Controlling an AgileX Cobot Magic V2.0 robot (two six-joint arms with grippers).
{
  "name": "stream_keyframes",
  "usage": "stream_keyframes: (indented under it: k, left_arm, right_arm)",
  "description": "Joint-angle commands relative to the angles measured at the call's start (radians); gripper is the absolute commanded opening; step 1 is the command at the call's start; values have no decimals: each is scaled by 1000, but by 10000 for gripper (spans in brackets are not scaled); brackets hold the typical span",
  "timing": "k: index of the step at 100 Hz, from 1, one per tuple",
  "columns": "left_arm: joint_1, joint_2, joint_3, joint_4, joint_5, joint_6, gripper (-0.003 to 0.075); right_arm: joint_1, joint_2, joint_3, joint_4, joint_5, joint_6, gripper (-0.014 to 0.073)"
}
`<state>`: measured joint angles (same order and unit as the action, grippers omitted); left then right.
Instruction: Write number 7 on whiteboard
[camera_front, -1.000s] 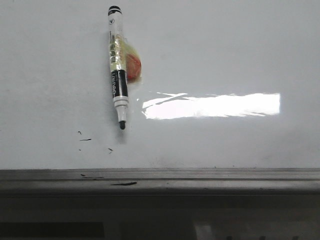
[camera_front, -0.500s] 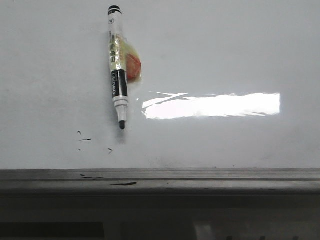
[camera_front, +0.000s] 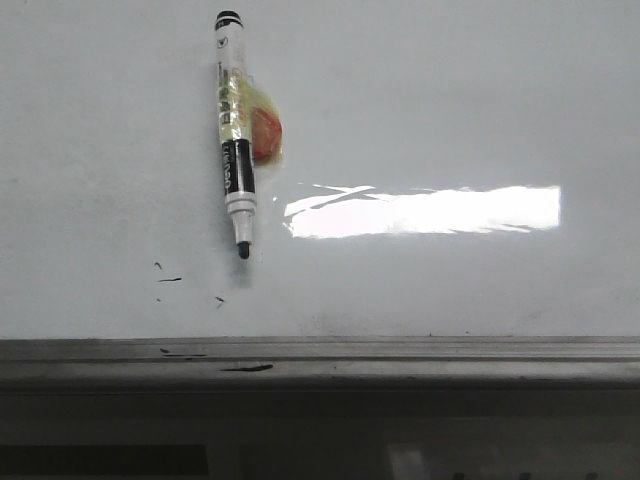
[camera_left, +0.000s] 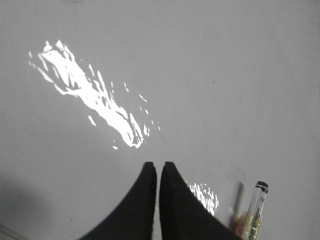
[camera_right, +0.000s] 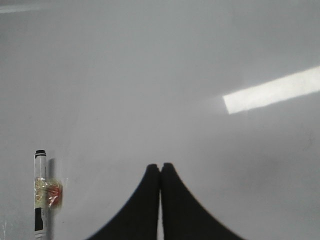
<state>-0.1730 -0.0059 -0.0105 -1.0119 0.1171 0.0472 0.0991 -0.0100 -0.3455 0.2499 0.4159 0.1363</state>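
One whiteboard (camera_front: 450, 110) and one marker (camera_front: 233, 130) lying on it, uncapped tip toward the grey ledge (camera_front: 400, 360); no drawn 7 is visible, only small black specks (camera_front: 170, 279). The front view shows neither arm — each wrist view does. Left gripper (camera_left: 158, 167) and right gripper (camera_right: 160, 169) hover over the board, jaws pressed together, holding nothing.

Dim dark strip (camera_front: 320, 440) beneath ledge (camera_front: 400, 362)
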Motion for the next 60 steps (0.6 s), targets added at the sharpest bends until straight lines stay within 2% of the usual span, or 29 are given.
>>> stream_keyframes:
  k: [1,8,13,20,27,34,45,52,60]
  left_arm:
    - [2,-23,-68,39,-17,82,-12]
    - [2,-3,-131,122,50,150,33]
    - [2,26,-186,206,114,187,88]
    - [2,92,-278,351,221,190,199]
    - [2,184,-373,500,345,190,297]
    - [2,294,-461,616,471,190,353]
    - [2,465,-567,679,608,202,359]
    - [-5,549,-602,636,615,243,359]
    - [-56,611,-613,499,566,315,359]
  right_arm:
    - [2,27,-78,-11,-30,-71,1]
    - [2,63,-124,-11,32,-100,96]
    - [2,98,-152,-11,81,-129,199]
    - [2,155,-185,-11,151,-130,325]
    - [2,218,-210,-11,197,-155,408]
    - [5,271,-224,-9,217,-206,427]
    - [29,297,-225,-7,184,-209,426]
    - [33,306,-225,-7,183,-209,426]
    - [33,308,-225,-7,183,-209,426]
